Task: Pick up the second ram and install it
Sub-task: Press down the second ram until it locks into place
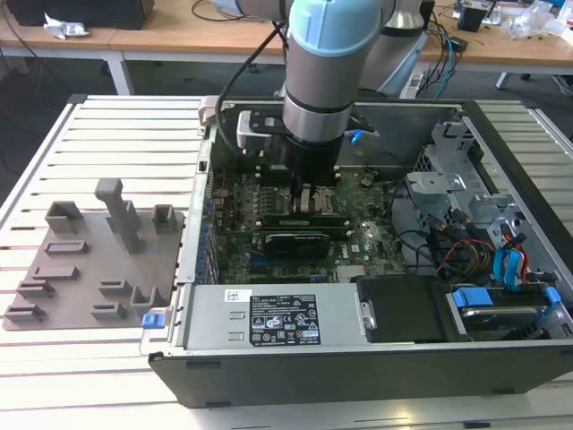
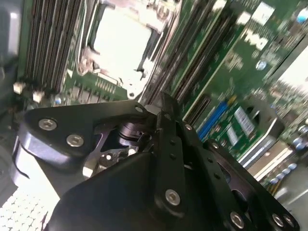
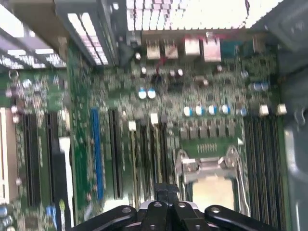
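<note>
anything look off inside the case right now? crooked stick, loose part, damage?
Nothing stands out. The gripper is down over the motherboard inside the open computer case, above the memory slots beside the CPU socket. No stick sits visibly crooked. The grey plate lies flat outside, on the exterior view's left.

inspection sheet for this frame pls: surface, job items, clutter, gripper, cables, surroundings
Surface: white slatted table carrying an open computer case.
Job's things: a ram stick lies in the motherboard slots; whether it is the second cannot be told.
Clutter: grey plate with upright blocks at the exterior view's left.
Gripper: gripper low over the motherboard beside the processor socket; finger state unclear.
Cables: blue and red wires inside the case.
Surroundings: wooden desks behind.
</note>
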Motion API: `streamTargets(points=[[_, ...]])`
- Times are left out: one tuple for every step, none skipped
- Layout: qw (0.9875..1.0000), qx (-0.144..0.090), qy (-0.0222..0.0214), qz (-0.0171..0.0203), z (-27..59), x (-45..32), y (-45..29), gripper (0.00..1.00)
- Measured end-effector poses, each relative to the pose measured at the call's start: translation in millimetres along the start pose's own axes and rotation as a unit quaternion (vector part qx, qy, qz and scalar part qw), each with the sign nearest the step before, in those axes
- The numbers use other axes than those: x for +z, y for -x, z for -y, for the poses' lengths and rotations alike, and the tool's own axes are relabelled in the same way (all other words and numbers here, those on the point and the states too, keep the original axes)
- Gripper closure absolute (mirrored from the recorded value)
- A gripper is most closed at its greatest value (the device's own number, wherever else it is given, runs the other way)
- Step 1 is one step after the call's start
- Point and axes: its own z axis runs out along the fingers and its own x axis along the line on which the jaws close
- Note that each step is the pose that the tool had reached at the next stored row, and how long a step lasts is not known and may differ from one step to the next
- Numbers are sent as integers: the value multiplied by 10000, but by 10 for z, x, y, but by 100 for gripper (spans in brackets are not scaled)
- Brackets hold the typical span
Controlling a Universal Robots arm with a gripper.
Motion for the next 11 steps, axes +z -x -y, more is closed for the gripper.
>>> streamTargets(points=[[10000,0,-7,0,-67,3,-9,89],[10000,-1,-13,1,-113,5,-14,89],[10000,-1,-14,1,-126,8,-15,89],[10000,0,-14,1,-130,11,-16,89],[10000,-1,-13,-2,-138,29,-19,89],[10000,-1,-12,1,-142,53,-21,89],[10000,0,-13,-3,-146,76,-24,89],[10000,-1,-12,-3,-148,82,-25,89],[10000,-1,-13,0,-148,88,-24,89],[10000,-1,-13,-1,-148,88,-25,89],[10000,-1,-16,6,-148,77,-22,89]])
